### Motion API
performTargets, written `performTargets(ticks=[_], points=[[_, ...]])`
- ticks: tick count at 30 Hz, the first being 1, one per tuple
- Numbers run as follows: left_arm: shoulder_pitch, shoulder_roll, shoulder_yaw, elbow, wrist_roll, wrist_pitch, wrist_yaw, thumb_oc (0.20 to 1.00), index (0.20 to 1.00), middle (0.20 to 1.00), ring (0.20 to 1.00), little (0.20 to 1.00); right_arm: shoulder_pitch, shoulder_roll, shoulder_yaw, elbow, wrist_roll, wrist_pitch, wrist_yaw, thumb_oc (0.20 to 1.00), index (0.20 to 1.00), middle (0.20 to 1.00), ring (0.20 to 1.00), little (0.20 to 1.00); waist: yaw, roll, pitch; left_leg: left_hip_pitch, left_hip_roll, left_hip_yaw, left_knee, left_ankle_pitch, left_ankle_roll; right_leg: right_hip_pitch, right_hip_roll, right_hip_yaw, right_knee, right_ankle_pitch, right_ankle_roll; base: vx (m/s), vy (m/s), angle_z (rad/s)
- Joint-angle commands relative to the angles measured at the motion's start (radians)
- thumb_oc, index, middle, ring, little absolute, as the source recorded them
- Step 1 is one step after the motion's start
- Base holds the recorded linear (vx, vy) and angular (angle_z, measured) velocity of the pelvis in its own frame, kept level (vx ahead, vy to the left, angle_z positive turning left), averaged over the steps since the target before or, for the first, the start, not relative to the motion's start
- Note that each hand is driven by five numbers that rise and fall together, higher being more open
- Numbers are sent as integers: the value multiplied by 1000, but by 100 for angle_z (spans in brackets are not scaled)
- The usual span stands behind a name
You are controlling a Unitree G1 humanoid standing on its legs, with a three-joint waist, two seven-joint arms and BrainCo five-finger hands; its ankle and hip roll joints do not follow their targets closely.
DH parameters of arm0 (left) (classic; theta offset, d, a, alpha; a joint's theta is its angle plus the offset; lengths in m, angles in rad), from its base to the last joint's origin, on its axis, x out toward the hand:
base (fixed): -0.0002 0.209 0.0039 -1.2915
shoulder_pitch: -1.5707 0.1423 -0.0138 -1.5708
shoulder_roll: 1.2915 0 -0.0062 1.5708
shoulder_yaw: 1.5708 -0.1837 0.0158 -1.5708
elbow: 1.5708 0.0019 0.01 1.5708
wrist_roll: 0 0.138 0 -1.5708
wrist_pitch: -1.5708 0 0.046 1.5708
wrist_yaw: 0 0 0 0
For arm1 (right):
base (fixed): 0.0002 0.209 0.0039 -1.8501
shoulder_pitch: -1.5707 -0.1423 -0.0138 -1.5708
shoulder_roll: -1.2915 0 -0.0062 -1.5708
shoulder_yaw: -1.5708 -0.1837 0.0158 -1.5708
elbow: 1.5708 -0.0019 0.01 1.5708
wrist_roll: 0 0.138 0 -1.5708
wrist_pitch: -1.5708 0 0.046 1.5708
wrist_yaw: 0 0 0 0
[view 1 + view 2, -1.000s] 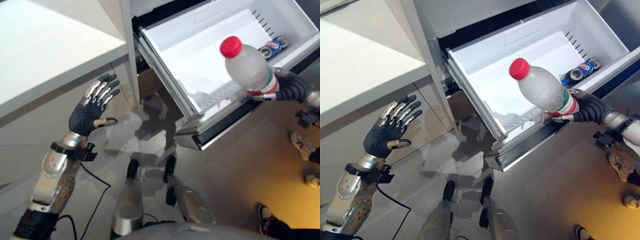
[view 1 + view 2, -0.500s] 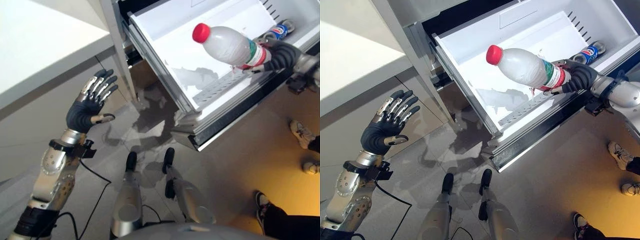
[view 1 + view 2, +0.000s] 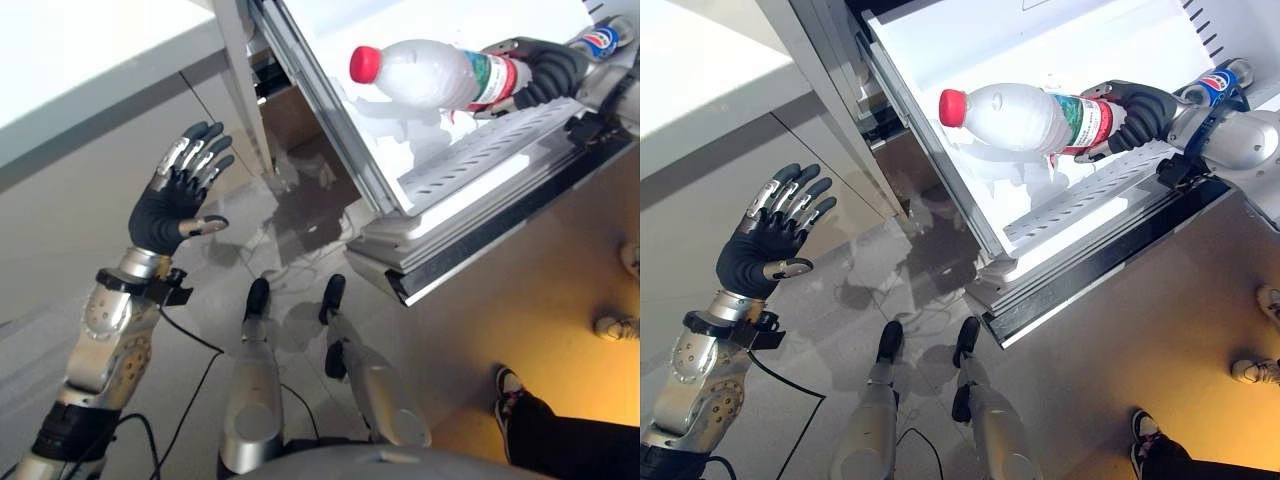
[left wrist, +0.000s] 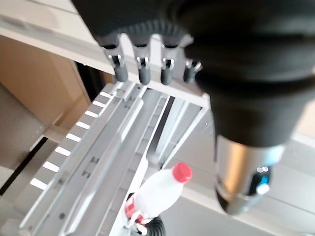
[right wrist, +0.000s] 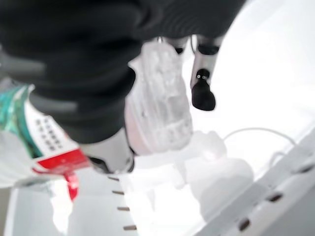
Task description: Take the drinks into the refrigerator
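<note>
The right hand (image 3: 1137,112) has its fingers (image 3: 512,47) and thumb curled round the lower end of a translucent white plastic bottle with a red screw cap and a red, white and green label (image 3: 1025,118), so the label end sits inside the grip and the cloudy, ribbed body and cap jut out past the fingers. The bottle lies nearly level, its cap pointing toward the drawer's left side, held above the floor of the pulled-out white plastic refrigerator drawer (image 3: 940,60) and close to its front edge. That front edge is a smooth white rail pierced by a row of small slots, with a dark strip running beneath it. In the right wrist view the bottle's crinkled clear wall shows between the dark ribbed cover and a dark-tipped finger (image 5: 203,93). A blue, red and white drinks can (image 3: 1218,82) lies on its side at the drawer's right end, just beyond the right wrist. The left hand (image 3: 762,250) is raised well apart from the drawer, over the grey tiled floor (image 3: 250,240), its fingers (image 3: 200,160) spread straight and holding nothing. A person's dark shoe (image 3: 508,385) stands on the floor near the lower right.
</note>
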Motion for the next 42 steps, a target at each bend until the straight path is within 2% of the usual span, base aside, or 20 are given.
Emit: performTargets(ticks=[1, 10, 14, 16, 24, 34, 37, 38, 42], points=[[38, 81, 43, -132, 26, -80, 11, 1000, 1000, 1000, 1000, 1000, -277, -45, 53, 20, 32, -57, -33, 200, 200, 200, 200, 200, 9, -59, 8, 62, 27, -62, -76, 88, -21, 24, 18, -4, 181, -210, 62, -13, 2, -4], [16, 84, 47, -147, 35, -87, 24, 1000, 1000, 1000, 1000, 1000, -474, 6, 215, 110, 1, -48, -46, 200, 200, 200, 200, 200, 19, -100, 29, 35, 33, -64, -78, 100, -29, -2, 33, 12, 163, -189, 65, -5, -11, -2], [10, 81, 43, -148, 45, -90, 26, 1000, 1000, 1000, 1000, 1000, -496, 24, 227, 151, -27, -41, -57, 200, 200, 200, 200, 200, 13, -95, 29, 23, 31, -60, -78, 101, -29, -9, 30, 8, 157, -185, 65, -6, 8, 0], [16, 74, 48, -149, 52, -88, 35, 1000, 1000, 1000, 1000, 1000, -503, 62, 218, 205, -54, -37, -74, 200, 200, 200, 200, 200, 12, -100, 30, 18, 33, -48, -78, 93, -29, -14, 33, 15, 152, -184, 65, 0, 0, 0], [21, 58, 45, -146, 56, -83, 53, 1000, 1000, 1000, 1000, 1000, -503, 155, 143, 386, -59, -21, -118, 200, 200, 200, 200, 200, 3, -87, 30, 11, 34, -51, -78, 86, -26, -35, 34, 4, 181, -202, 55, -1, -5, -3], [32, 53, 42, -151, 44, -78, 56, 1000, 1000, 1000, 1000, 1000, -550, 209, 128, 578, -76, -21, -148, 200, 200, 200, 200, 200, 3, -84, 30, 4, 32, -47, -78, 86, -23, -49, 34, 6, 182, -194, 60, 0, 0, 0], [32, 55, 38, -156, 39, -76, 55, 1000, 1000, 1000, 1000, 1000, -573, 229, 133, 650, -104, -20, -162, 200, 200, 200, 200, 200, 3, -77, 30, -1, 32, -51, -78, 86, -24, -54, 32, 3, 188, -197, 59, 0, 0, 0], [34, 58, 35, -160, 38, -77, 54, 1000, 1000, 1000, 1000, 1000, -591, 244, 155, 689, -160, -16, -168, 200, 200, 200, 200, 200, 7, -76, 30, -5, 33, -53, -78, 88, -25, -62, 31, 1, 196, -198, 58, 0, 0, 0], [32, 53, 32, -161, 41, -73, 56, 1000, 1000, 1000, 1000, 1000, -598, 279, 173, 704, -220, -8, -175, 200, 200, 200, 200, 200, 4, -71, 30, -11, 31, -54, -78, 88, -23, -71, 29, -1, 199, -197, 59, 0, 0, 0]])
